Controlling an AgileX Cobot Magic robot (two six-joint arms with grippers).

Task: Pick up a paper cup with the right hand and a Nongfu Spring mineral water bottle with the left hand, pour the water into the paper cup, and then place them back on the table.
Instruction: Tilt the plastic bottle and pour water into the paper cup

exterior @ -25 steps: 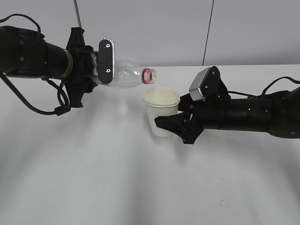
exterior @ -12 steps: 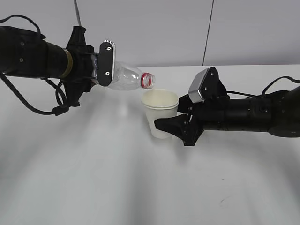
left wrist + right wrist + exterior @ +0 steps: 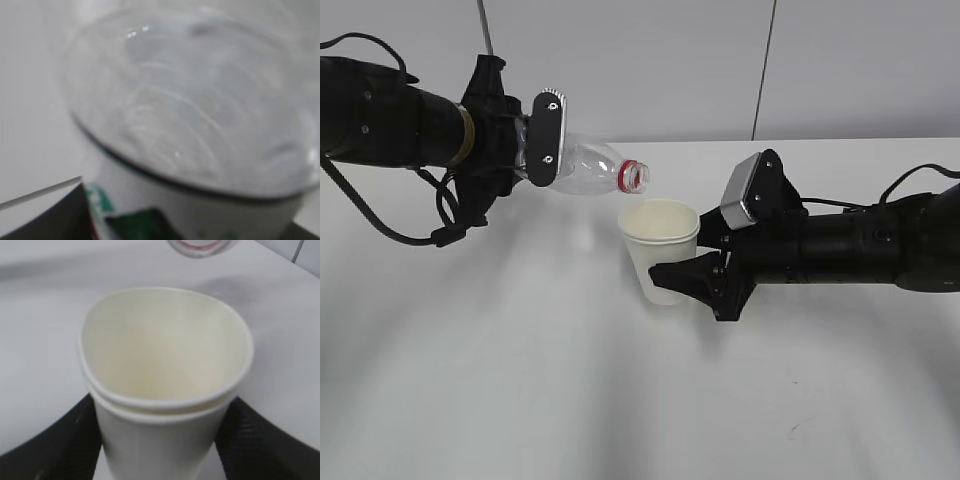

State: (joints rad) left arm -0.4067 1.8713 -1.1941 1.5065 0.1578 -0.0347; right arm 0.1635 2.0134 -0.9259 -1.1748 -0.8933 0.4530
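- Exterior view: my left gripper [image 3: 542, 140] is clamped on the Nongfu Spring mineral water bottle [image 3: 582, 166], held nearly horizontal above the table [image 3: 520, 380], mouth tipped slightly down twd the right, red neck ring just above & left of the paper cup [image 3: 660, 250] rim.
- Same view: my right gripper [image 3: 705, 272] holds the cup by its lower body, upright. Rim looks doubled, as if two cups are nested. Can't tell from here if the base touches the table.
- Left wrist view: bottle [image 3: 195, 115] fills the frame, blurred, clear ribbed plastic w/ the label edge at bottom; a dark finger [image 3: 55, 215] shows at lower left against the bottle. Can't see any water clearly.
- Right wrist view: cup [image 3: 165, 375] sits centred betw. my two black fingers [image 3: 55, 440], which press on both sides, squeezing the rim a bit oval. Inside is cream; can't tell if there's liquid. Bottle mouth [image 3: 200, 246] w/ red ring peeks in at top edge, beyond the cup's far rim.
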